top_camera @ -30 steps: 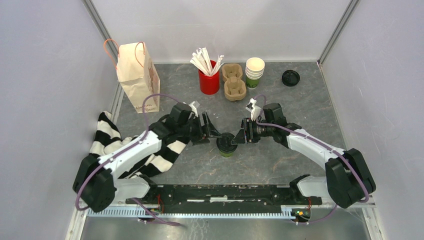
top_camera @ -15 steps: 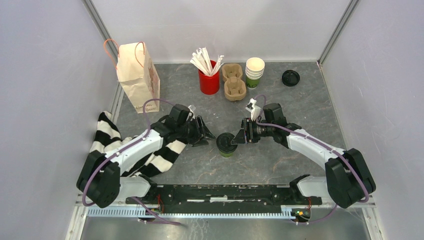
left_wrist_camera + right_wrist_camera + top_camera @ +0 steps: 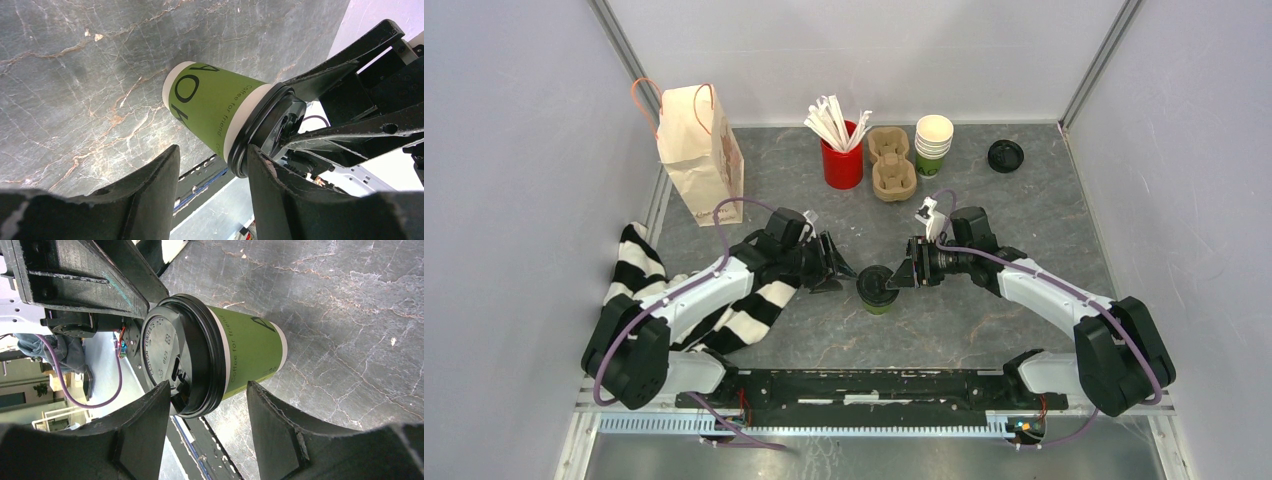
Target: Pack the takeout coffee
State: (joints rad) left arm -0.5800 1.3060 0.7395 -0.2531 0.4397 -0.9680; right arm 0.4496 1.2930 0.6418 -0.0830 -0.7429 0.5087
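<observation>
One takeout coffee [image 3: 876, 287] (lid on), two sets of jaws spread either side, one paper bag [image 3: 699, 150]

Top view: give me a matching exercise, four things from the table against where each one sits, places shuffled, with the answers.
Things:
1 paper bag
2 loose black lid
3 striped cloth
4 lidded green cup

Places:
A back right
B middle
C back left
D left side, nearer the front

Pairs: 1-C; 2-A; 3-D; 4-B
</observation>
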